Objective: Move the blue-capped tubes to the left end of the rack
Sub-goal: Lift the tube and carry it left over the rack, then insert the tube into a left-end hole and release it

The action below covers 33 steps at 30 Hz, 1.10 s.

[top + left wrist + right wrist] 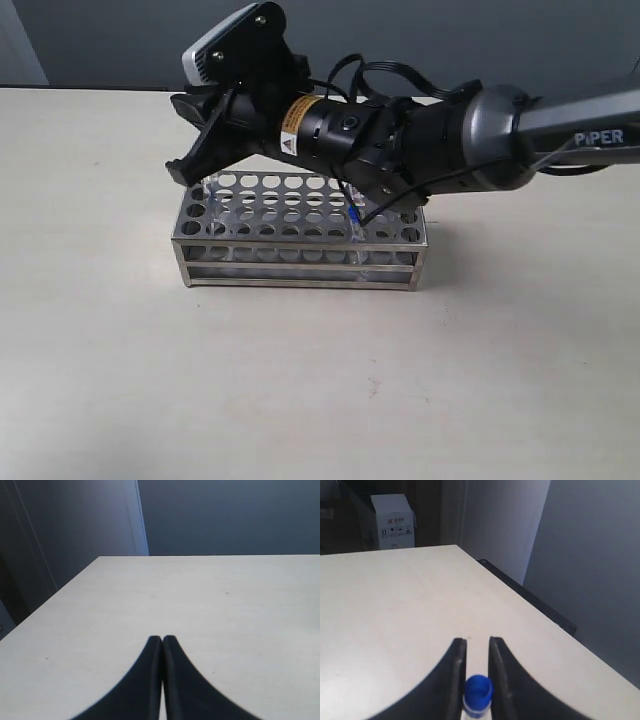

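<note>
Long shiny steel rack (300, 262), sitting mid-table. Top plate full of round holes in rows, open sides, see-through from the front. At the rack's left end, a thin clear left tube (479, 690), only faint in the exterior view behind the black fingers. Bright blue cap on it, dead obvious in the right wrist view. Toward the rack's right end, a right tube (355, 214), also blue-capped, upright in a hole and poking up a bit above the top plate, partly behind a cable. Can't make out any other tubes with the arm over the rack.

Pale beige matte table (120, 350) all round the rack. Plain grey wall (100, 40) behind it. Off past the table edge in the right wrist view, a white box (393, 521) with a red mark, against a dark corner.

Left gripper (162, 638): nowhere near the rack as far as its own view shows, just over plain table. Fingers pressed flat together, nothing between them.

Right gripper (477, 640): comes in from the rack's right, laid across the top plate and ending over the left end. Jaws only a cap's width apart, snug against the left tube on both sides, so pinching it just by the cap.
</note>
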Each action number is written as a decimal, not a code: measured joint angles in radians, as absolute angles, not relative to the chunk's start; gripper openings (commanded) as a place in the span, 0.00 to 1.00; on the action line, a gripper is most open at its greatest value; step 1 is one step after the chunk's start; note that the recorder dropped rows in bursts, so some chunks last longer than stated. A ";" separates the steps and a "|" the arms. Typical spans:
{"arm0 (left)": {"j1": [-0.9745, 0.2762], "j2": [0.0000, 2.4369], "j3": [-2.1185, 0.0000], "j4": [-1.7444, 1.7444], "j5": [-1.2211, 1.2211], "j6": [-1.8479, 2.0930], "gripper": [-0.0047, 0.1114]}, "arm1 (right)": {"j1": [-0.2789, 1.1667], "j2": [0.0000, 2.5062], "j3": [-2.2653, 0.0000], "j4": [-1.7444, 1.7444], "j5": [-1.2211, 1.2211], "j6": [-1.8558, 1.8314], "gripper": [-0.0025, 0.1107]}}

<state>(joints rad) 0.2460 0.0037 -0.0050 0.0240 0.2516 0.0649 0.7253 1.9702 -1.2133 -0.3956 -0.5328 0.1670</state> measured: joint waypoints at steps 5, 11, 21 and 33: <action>0.246 0.004 -0.005 0.024 0.252 0.065 0.04 | 0.757 2.018 -1.257 -0.413 -0.519 0.182 0.02; 0.246 0.004 -0.005 0.024 0.252 0.065 0.04 | 0.761 2.024 -1.258 -0.415 -0.480 0.184 0.02; 0.246 0.004 -0.005 0.024 0.252 0.065 0.04 | 0.761 2.083 -1.271 -0.411 -0.586 0.184 0.02; 0.246 0.004 -0.005 0.024 0.252 0.065 0.04 | 0.761 2.105 -1.303 -0.408 -0.608 0.170 0.02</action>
